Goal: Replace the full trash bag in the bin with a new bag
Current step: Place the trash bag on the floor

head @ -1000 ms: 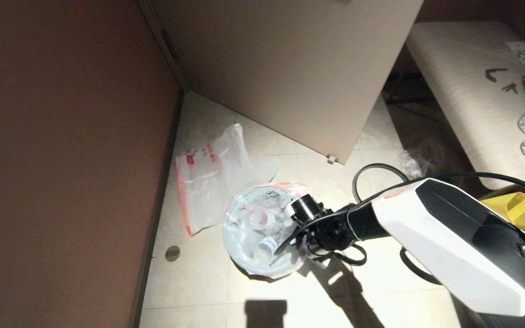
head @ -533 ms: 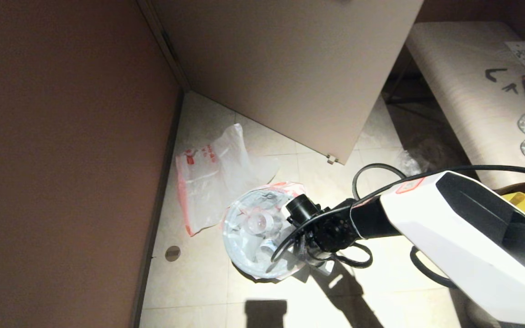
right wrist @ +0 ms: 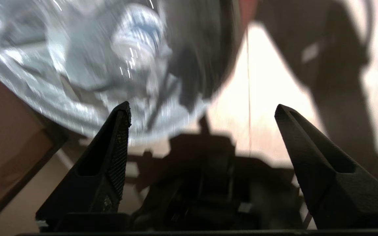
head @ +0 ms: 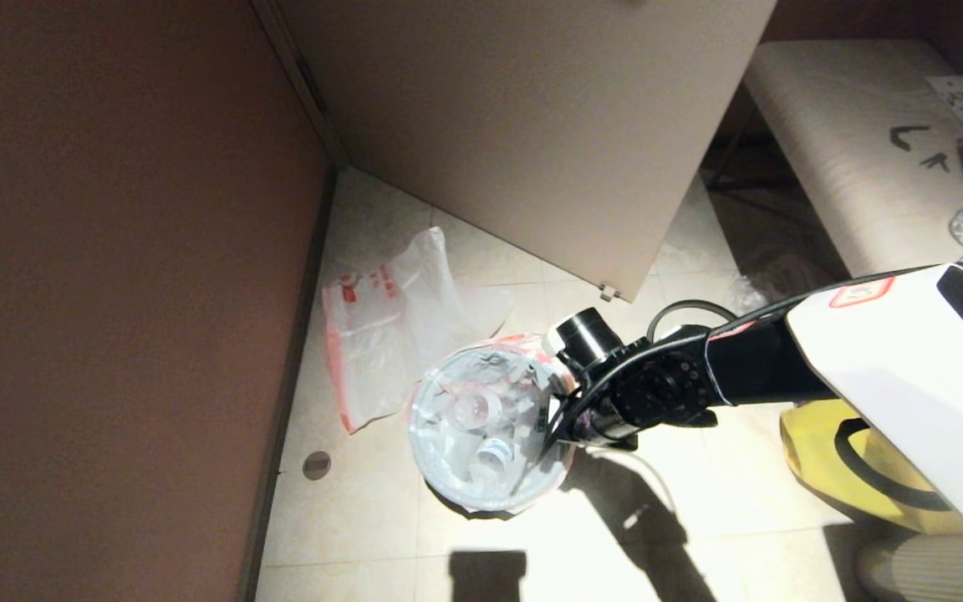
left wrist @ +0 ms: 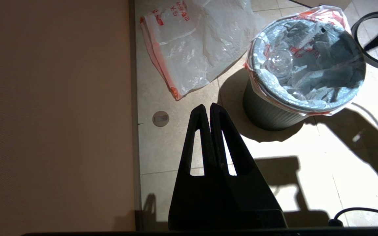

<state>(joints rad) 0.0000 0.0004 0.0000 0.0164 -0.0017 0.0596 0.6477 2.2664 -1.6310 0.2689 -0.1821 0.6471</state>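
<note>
Here the right gripper (right wrist: 202, 111) hangs at the rim of the small round black bin (left wrist: 267, 114), fingers spread wide and apparently empty, probably to pinch the lumpy translucent white full trash bag (head: 481, 418) lining it. The flat red-printed new bag (head: 381, 334) waits on the floor by the wall; the left gripper (left wrist: 207, 109) is closed, idle.

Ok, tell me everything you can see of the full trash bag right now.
The full trash bag is crinkled translucent white film with pink-red trim, still seated in the bin, its mouth open and folded over the rim. Clear cups or bottles show inside. The open right gripper is beside the rim, holding nothing.
</note>
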